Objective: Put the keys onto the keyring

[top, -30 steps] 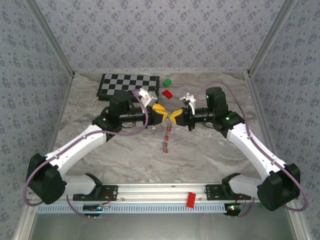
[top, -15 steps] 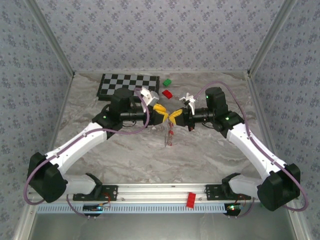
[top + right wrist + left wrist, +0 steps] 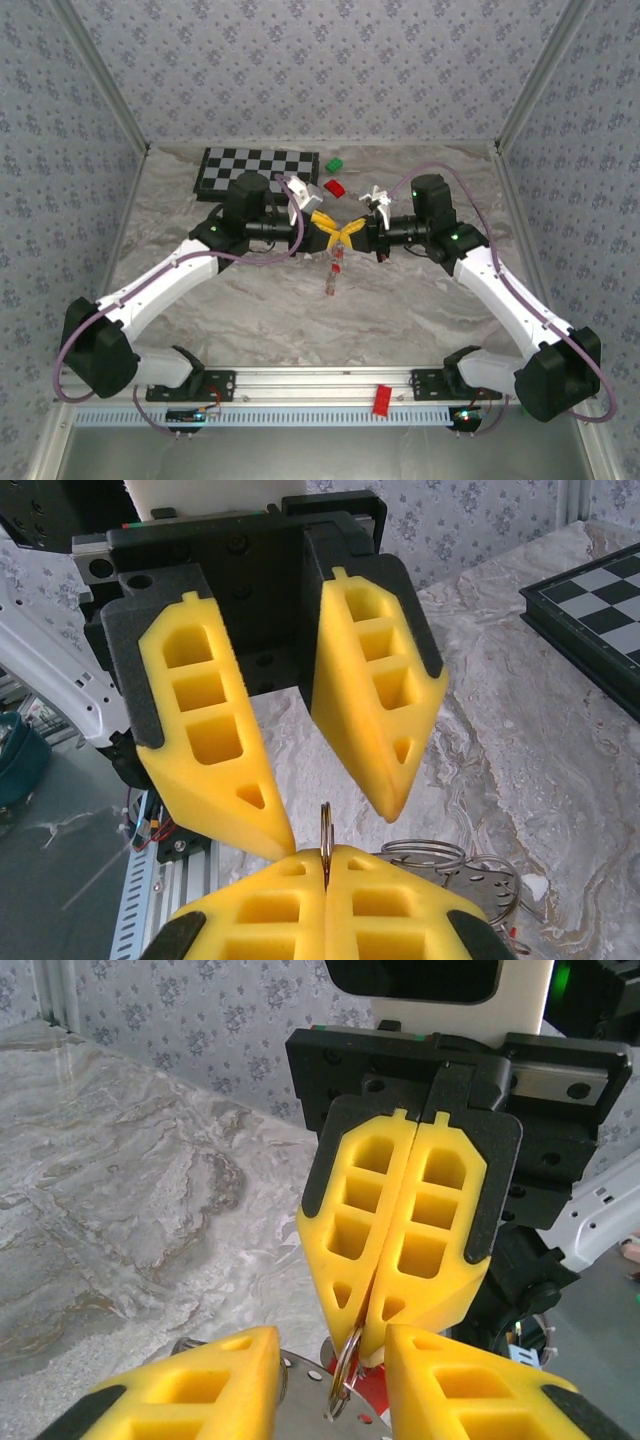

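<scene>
My right gripper [image 3: 347, 232] is shut on the keyring [image 3: 325, 838], a thin grey split ring seen edge-on that sticks out past its yellow fingertips. My left gripper [image 3: 327, 227] faces it tip to tip above the table's middle. Its jaws are open, one on each side of the keyring [image 3: 347, 1362], and neither pad presses on it. The keys [image 3: 335, 264], small with red heads, dangle below the two grippers, and a red head [image 3: 385, 1402] shows under the ring. More wire loops [image 3: 425, 855] and a perforated metal tab [image 3: 482, 900] hang beside my right fingers.
A checkerboard [image 3: 258, 168] lies at the back left of the marble table. A green block [image 3: 333, 164] and a red block [image 3: 335, 186] sit just behind the grippers. Another red block [image 3: 381, 399] rests on the front rail.
My left gripper has edged right toward the right gripper, so its tips now flank the ring. The hanging keys have swayed a little. The right arm has stayed put.
</scene>
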### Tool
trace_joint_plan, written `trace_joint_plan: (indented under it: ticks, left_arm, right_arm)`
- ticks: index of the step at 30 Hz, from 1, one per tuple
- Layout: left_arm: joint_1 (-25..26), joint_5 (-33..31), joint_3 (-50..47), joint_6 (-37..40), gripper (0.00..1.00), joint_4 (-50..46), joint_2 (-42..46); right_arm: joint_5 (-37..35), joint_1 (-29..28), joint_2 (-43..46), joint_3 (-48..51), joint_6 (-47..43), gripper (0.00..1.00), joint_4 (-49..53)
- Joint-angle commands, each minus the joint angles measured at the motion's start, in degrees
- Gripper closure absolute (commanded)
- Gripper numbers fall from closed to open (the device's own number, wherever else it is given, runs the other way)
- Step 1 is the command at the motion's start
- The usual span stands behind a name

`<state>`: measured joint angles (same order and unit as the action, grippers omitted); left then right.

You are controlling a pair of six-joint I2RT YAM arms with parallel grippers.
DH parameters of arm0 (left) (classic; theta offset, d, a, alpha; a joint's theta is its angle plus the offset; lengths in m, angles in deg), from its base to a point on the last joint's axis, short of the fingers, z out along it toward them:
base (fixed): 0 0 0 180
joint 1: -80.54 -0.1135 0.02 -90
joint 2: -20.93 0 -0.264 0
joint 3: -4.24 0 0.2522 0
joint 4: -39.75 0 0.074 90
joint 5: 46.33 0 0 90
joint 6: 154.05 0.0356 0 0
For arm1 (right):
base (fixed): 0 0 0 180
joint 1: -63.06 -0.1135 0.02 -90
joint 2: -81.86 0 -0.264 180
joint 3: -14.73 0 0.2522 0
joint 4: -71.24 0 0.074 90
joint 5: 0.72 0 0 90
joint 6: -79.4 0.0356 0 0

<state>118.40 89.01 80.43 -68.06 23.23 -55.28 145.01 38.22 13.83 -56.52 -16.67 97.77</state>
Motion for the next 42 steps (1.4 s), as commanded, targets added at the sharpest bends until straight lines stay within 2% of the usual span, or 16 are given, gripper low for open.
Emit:
trace_joint_plan:
  ticks: [1,3,4,6,7,16,18,24,28,34,42]
  left_arm:
    - [-0.1,1.5,2.1,0.8,0.75,-0.7,-0.4]
    - [0.0,1.5,2.0,0.9,0.84,-0.7,-0.3]
    - [0.0,1.4,2.0,0.9,0.86,-0.7,-0.2]
    - [0.0,1.1,1.9,1.1,0.99,-0.7,-0.1]
    - [0.0,1.0,1.8,1.3,1.00,-0.8,0.0]
    - [0.1,0.8,1.6,1.7,1.00,-0.7,0.5]
    - [0.1,0.8,1.4,1.2,1.00,0.2,0.7]
    - [0.0,-1.1,-2.2,-2.0,1.00,7.8,2.8]
    - [0.1,-4.0,-4.6,-4.8,1.00,14.0,4.3]
    - [0.1,-4.7,-7.6,-8.0,1.00,21.7,5.9]
    - [0.7,-3.1,-9.2,-8.8,1.00,25.7,7.2]
  right_arm:
    - [2.1,-0.5,0.7,-1.4,-0.9,1.00,0.0]
    - [2.1,-0.5,0.7,-1.4,-1.0,1.00,0.1]
    - [2.1,-0.5,0.7,-1.3,-1.1,1.00,0.1]
    - [2.1,-0.6,0.7,-1.4,-1.1,1.00,0.1]
    - [2.0,-0.6,0.7,-1.4,-1.1,1.00,0.1]
    - [0.9,-0.6,1.2,-1.1,-1.0,1.00,0.2]
    - [-0.7,-0.6,1.6,-0.8,-0.5,0.75,-0.1]
    - [-2.0,0.2,4.4,3.4,3.9,0.68,-6.2]
    - [-3.7,1.4,6.8,8.0,9.8,0.65,-14.2]
    - [-4.6,3.0,9.0,13.9,18.4,0.63,-26.3]
    - [1.4,3.7,4.3,15.0,27.4,0.61,-38.6]
